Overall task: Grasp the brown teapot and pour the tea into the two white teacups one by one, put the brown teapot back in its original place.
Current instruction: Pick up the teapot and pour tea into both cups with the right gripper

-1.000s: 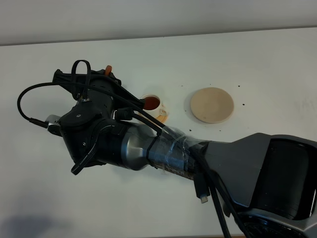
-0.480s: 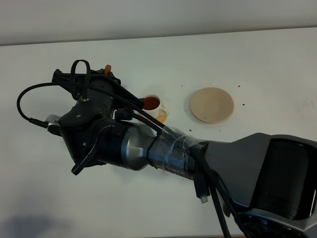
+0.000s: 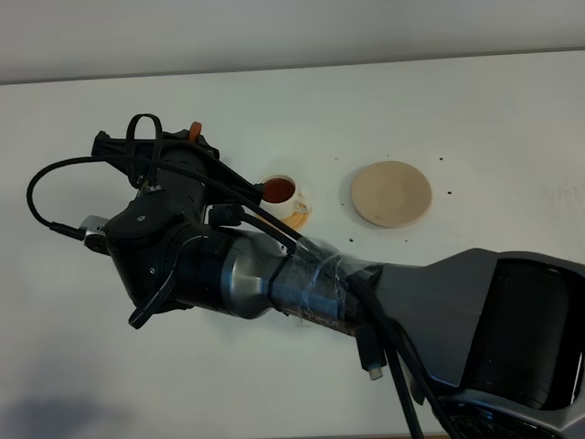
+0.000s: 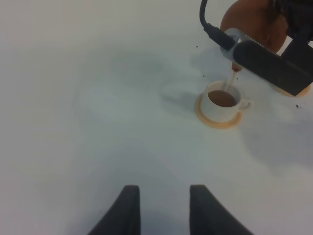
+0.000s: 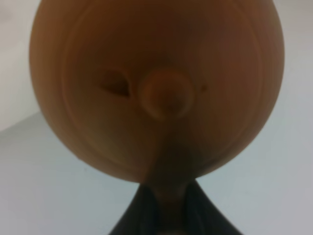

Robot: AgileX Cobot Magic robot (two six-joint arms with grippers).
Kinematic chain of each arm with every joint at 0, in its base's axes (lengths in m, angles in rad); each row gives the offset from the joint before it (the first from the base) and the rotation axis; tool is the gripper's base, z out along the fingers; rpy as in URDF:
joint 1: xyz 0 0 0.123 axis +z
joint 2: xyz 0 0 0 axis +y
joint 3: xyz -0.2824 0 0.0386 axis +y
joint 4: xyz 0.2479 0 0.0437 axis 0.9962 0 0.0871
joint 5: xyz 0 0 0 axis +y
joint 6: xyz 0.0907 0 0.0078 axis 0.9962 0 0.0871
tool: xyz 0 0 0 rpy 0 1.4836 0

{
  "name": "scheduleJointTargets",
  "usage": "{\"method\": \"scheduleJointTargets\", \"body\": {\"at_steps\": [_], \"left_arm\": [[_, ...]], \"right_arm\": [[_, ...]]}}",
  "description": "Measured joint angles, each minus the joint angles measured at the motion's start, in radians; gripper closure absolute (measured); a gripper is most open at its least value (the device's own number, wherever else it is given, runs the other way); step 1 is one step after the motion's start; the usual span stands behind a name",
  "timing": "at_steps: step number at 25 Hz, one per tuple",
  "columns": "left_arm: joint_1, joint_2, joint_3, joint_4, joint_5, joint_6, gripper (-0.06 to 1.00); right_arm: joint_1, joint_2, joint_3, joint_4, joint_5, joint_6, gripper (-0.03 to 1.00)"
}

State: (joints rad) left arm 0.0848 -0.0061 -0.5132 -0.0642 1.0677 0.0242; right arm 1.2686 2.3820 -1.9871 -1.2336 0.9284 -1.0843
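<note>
The right gripper [image 5: 168,205] is clamped tight on the loop handle of the brown teapot [image 5: 156,88]; its 2 dark fingers [image 5: 142,215] pinch the handle from either side. From the right wrist the pot is a smooth, matte, reddish-brown clay globe filling most of the view, its round knobbed lid [image 5: 166,95] facing the camera with a small dark vent hole beside the knob. The handle runs straight back into the grip, so the pot's handle-to-spout axis points away from the wrist.

From the left wrist the teapot [image 4: 254,24] is tipped, with its spout down over a white teacup [image 4: 224,102], and a thin stream falls into the brown tea already in it. That glossy ceramic cup sits on a small round orange coaster [image 4: 217,120], handle turned toward the pot's side.

The left gripper [image 4: 160,210] hovers over bare white table [image 4: 98,98] with its 2 black fingers parted and nothing between them, well apart from the cup.

From the high camera the right arm [image 3: 274,274] reaches across to the left of the table and hides the teapot. The second teacup [image 3: 281,194], full of dark tea, stands on its orange coaster just beyond the arm. The flat round beige disc [image 3: 391,193] lies bare to the right, with open tabletop around it up to the far edge.
</note>
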Motion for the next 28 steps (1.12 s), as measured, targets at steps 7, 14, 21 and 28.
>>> {"method": "scheduleJointTargets", "body": {"at_steps": [7, 14, 21, 28], "left_arm": [[0.0, 0.0, 0.0, 0.0, 0.0, 0.0, 0.69], [0.0, 0.0, 0.0, 0.0, 0.0, -0.001, 0.69], [0.0, 0.0, 0.0, 0.0, 0.0, -0.001, 0.69], [0.0, 0.0, 0.0, 0.0, 0.0, -0.001, 0.69]], "right_arm": [[0.006, 0.0, 0.0, -0.003, 0.0, -0.001, 0.88], [0.022, 0.0, 0.0, -0.014, 0.001, -0.002, 0.88], [0.022, 0.0, 0.0, -0.015, 0.001, -0.002, 0.88], [0.022, 0.0, 0.0, -0.005, 0.001, -0.002, 0.88]]}}
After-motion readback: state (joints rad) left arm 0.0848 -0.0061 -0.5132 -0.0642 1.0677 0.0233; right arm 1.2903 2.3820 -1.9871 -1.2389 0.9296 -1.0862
